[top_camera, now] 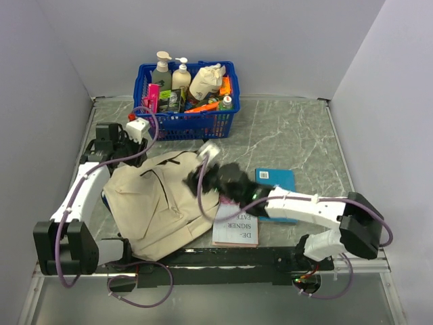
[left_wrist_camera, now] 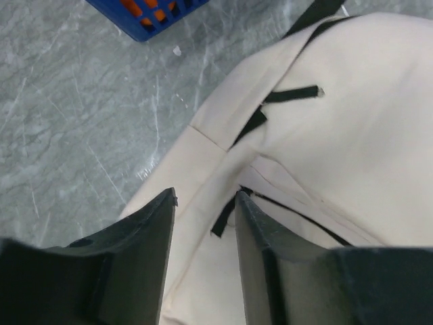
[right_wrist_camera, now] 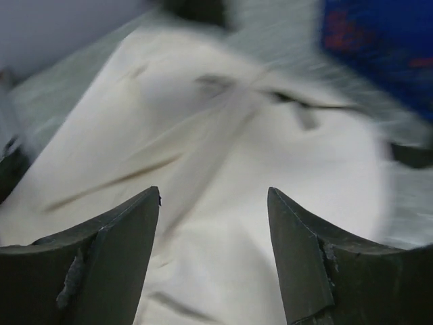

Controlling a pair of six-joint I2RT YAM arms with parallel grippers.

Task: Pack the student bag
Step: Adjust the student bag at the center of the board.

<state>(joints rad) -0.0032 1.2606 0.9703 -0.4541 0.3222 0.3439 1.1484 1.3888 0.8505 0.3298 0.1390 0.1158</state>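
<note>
The student bag lies flat on the marble table, beige with black zipper lines and small black pull tabs. My left gripper hovers over its far-left corner. In the left wrist view that gripper stands partly open above the bag, with a black pull tab lying in the gap, not pinched. My right gripper is over the bag's right side, blurred. In the right wrist view it is wide open over plain bag fabric, holding nothing.
A blue plastic basket with bottles and several packets stands at the back, also in the left wrist view. A pink-edged book and a blue notebook lie right of the bag. Grey walls close in both sides.
</note>
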